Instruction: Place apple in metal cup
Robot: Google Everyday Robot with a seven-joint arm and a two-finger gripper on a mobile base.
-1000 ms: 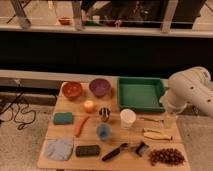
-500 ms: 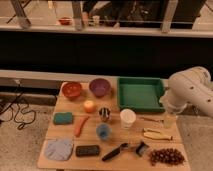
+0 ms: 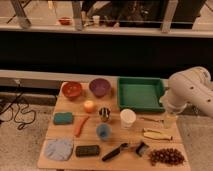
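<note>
The apple (image 3: 89, 105) is a small round yellow-orange fruit resting on the wooden table (image 3: 50, 134), just below the two bowls. The metal cup (image 3: 104, 114) is small, silver-grey and dark inside. It stands upright a little to the right of and in front of the apple, apart from it. My gripper (image 3: 169, 119) hangs from the white arm (image 3: 190, 90) at the table's right edge, far right of the apple and cup. It holds nothing that I can see.
An orange-red bowl (image 3: 72, 89), a purple bowl (image 3: 100, 87) and a green tray (image 3: 140, 93) line the back. A white cup (image 3: 128, 118), blue cup (image 3: 103, 131), carrot (image 3: 80, 125), teal sponge (image 3: 63, 118), blue cloth (image 3: 59, 148) and grapes (image 3: 165, 156) stand around.
</note>
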